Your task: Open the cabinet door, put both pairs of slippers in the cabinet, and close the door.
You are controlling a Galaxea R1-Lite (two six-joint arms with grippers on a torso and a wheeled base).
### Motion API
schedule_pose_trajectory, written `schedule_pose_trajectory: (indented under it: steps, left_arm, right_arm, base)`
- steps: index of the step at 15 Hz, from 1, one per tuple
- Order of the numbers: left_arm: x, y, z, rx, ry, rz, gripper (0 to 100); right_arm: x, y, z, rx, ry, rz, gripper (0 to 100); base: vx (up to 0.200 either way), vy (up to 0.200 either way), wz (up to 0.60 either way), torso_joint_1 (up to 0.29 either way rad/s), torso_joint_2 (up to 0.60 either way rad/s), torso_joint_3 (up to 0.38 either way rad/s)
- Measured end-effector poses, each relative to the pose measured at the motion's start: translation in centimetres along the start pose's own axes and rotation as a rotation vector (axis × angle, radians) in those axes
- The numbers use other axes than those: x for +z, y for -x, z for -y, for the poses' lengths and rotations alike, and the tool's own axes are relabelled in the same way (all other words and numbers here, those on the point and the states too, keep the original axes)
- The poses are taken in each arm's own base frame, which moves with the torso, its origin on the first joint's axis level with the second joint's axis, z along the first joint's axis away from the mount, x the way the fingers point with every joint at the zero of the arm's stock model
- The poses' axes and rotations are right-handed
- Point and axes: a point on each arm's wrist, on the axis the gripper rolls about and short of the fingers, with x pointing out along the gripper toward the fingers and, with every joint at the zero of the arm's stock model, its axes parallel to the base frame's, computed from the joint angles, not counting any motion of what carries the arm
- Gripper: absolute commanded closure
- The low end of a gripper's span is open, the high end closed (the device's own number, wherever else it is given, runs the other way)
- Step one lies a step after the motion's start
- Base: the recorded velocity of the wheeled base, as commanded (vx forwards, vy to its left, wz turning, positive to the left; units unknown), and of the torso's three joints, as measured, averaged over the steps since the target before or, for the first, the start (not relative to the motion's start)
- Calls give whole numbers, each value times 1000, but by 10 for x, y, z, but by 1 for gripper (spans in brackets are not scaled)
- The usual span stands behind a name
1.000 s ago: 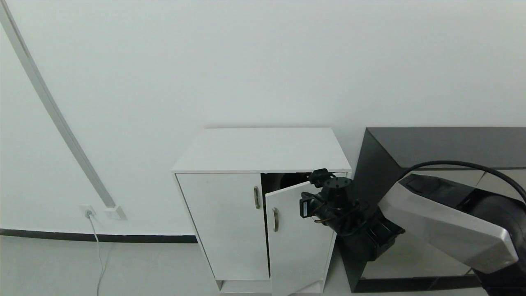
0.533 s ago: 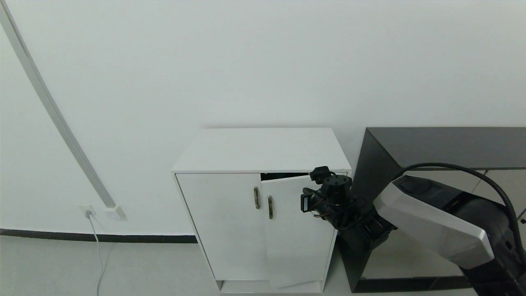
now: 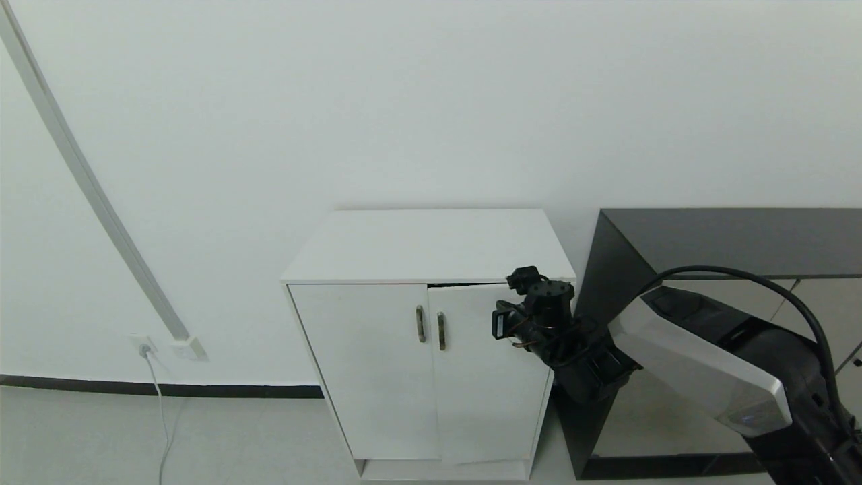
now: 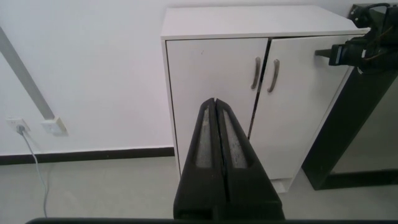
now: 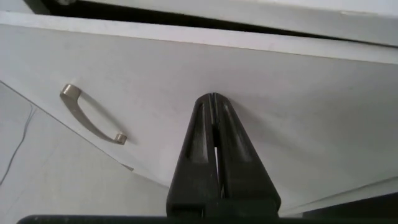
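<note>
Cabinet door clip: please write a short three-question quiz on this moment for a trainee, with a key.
1. True or false: the right door stands wide open.
2. Choose one. The right gripper is: A) clamped on a handle; B) shut, with its tips at the door's flat face; C) holding a slipper.
3. Fill in the blank: the left gripper, held back from the cabinet, is ____ (open or shut).

Key: 1 false, only a thin gap shows along the door's top; 2 B; 3 shut.

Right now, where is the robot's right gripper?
In the head view's right half, the shut right gripper sits against the right cabinet door, right of its handle.
</note>
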Motion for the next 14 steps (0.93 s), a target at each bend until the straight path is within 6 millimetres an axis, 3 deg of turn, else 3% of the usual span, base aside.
schedule_pose_trajectory:
  steps: [14]
  left_arm:
    - [0, 0, 0, -1, 1, 0, 100]
  right_arm:
    - [3, -11, 4, -9, -5, 24, 100]
  base:
    - [0, 0, 0, 0, 0, 0]
